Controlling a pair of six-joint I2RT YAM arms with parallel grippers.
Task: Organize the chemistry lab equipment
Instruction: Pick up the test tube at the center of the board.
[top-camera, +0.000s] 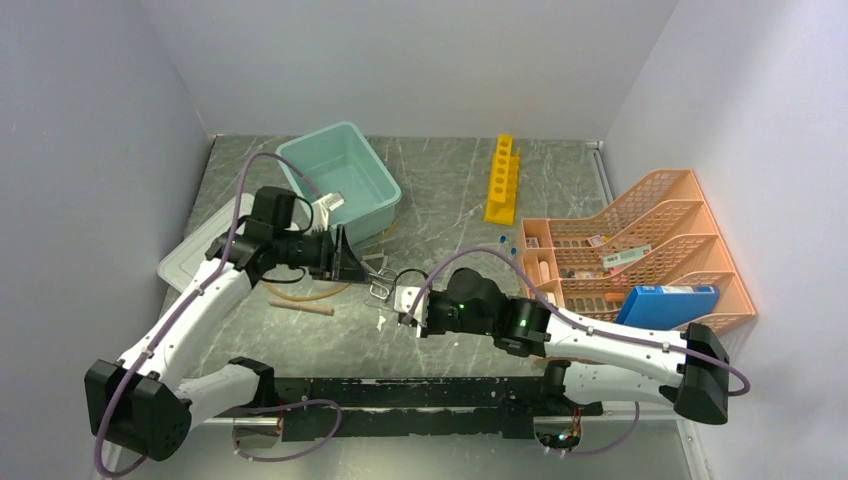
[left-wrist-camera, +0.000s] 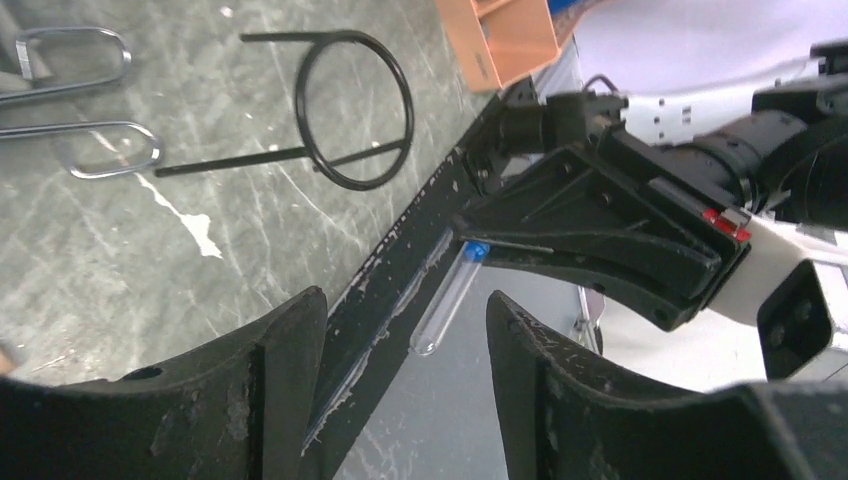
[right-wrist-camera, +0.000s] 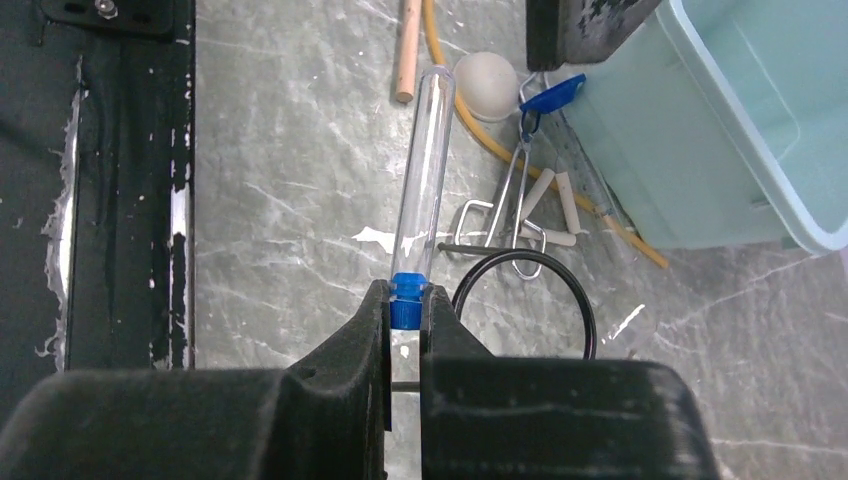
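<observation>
Right claw (right-wrist-camera: 405, 300) clamped on cap end of blue-capped clear tube (right-wrist-camera: 421, 170); left claw (left-wrist-camera: 405, 305) partly open, empty, above worktop (left-wrist-camera: 150, 270)

Gloss and matt
Clear glossy tube (right-wrist-camera: 425, 160), blue plastic cap (right-wrist-camera: 406, 288); matt black wire ring stand (left-wrist-camera: 308, 150); smooth marbled table (right-wrist-camera: 280, 200).

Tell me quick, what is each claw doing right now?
Left gripper: open, holding nothing.
Right gripper: shut on the blue-capped clear tube.
</observation>
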